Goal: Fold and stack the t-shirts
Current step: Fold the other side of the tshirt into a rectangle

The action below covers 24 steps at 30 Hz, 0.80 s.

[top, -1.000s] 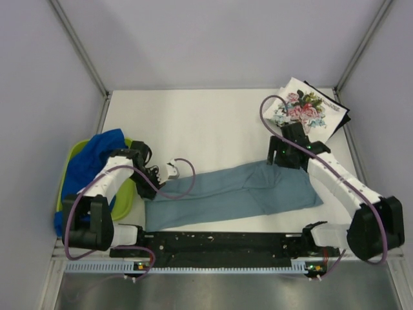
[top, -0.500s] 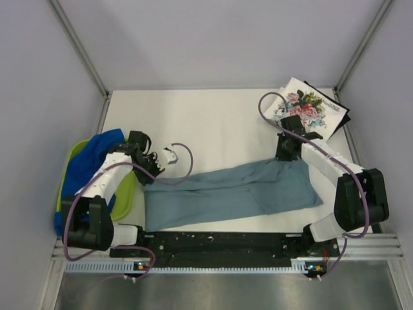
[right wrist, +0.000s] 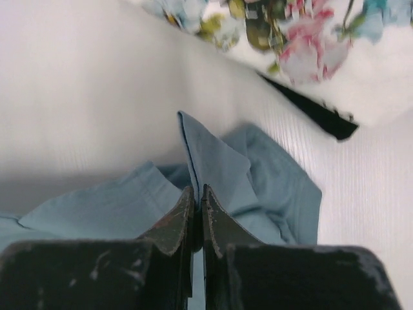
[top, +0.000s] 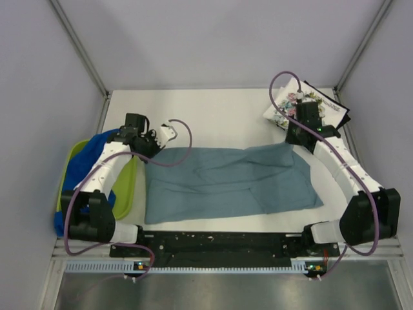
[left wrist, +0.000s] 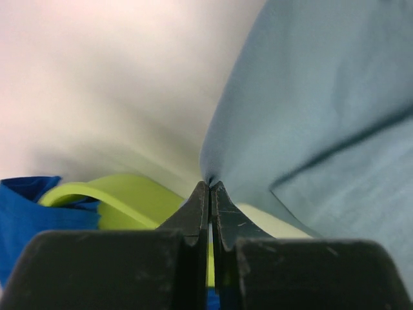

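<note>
In the tray [top: 126, 191] lies a blue shirt [top: 90, 158]; left gripper [left wrist: 210, 185] and right gripper [right wrist: 197, 192] pinch the grey shirt [top: 226, 184].

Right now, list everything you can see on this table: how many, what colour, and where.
grey-blue t-shirt: one, dusty grey-blue, spread across the near middle of the table
floral t-shirt: one, white with pink-rose print, folded at the far right corner
black t-shirt: one, black, under the floral t-shirt, only its edge showing
royal blue t-shirt: one, bright blue, heaped in the tray
tray: one, lime green, left edge of the table
table: one, white
left gripper: black, shut on the grey-blue t-shirt's far left corner
right gripper: black, shut on its far right corner
</note>
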Each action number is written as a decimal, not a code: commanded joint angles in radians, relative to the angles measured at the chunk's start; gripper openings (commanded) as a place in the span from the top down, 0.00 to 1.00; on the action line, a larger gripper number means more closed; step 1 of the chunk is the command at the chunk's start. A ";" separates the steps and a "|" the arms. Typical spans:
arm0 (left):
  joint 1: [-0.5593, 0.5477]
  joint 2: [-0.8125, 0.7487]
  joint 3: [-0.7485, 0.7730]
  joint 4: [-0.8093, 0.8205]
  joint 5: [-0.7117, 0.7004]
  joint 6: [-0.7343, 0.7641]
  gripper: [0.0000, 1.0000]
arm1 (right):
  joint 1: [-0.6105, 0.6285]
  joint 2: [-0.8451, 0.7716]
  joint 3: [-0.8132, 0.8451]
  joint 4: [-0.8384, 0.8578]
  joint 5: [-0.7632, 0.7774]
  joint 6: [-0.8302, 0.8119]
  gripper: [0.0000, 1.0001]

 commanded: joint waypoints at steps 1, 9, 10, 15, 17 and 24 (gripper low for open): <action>-0.004 -0.108 -0.125 -0.115 0.068 0.135 1.00 | -0.003 -0.183 -0.151 -0.131 0.007 0.057 1.00; -0.004 -0.091 -0.258 -0.219 0.061 0.236 1.00 | -0.003 -0.464 -0.465 -0.164 -0.071 0.336 1.00; -0.004 -0.087 -0.266 -0.209 0.055 0.238 1.00 | -0.002 -0.484 -0.488 -0.161 -0.062 0.363 1.00; -0.004 -0.056 -0.269 -0.195 0.068 0.251 1.00 | -0.003 -0.541 -0.564 -0.164 -0.079 0.457 1.00; -0.004 -0.051 -0.277 -0.192 0.084 0.262 1.00 | -0.002 -0.559 -0.605 -0.162 -0.099 0.491 1.00; -0.006 -0.044 -0.274 -0.302 0.076 0.317 0.55 | -0.003 -0.601 -0.641 -0.237 -0.105 0.574 0.48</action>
